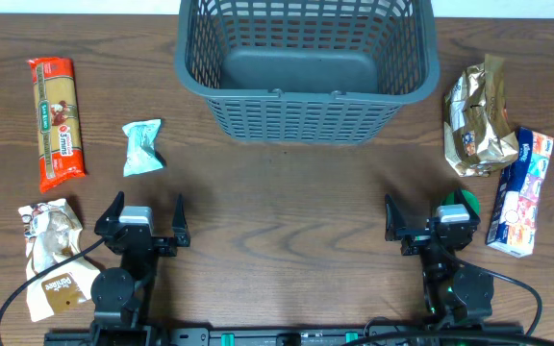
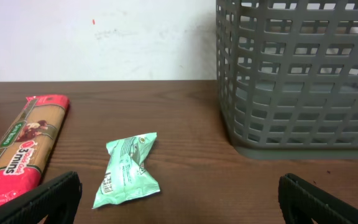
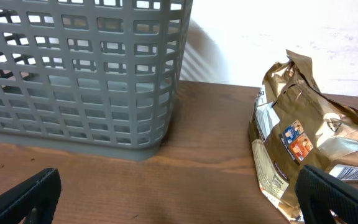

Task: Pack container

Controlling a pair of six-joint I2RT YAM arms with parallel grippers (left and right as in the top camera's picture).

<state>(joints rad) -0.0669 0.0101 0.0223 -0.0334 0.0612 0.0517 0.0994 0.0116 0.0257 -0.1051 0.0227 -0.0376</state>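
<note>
Basket point(image 1: 301, 120) stands empty at the far middle of the surface point(image 1: 287, 202), a stiff, light plastic lattice, probably best gripped by its rim. Both the left hand point(image 1: 147, 211) and right hand point(image 1: 429, 213) gape wide, holding nothing, near the front edge.

Far rim of basket point(image 1: 296, 120) was cut off at top edge. Gold bag point(image 3: 303, 143) ran past right edge. Green item point(image 1: 466, 199), lower right, mostly hidden.

The container point(image 3: 86, 93) stands left of a crumpled gold bag point(image 3: 303, 143).
</note>
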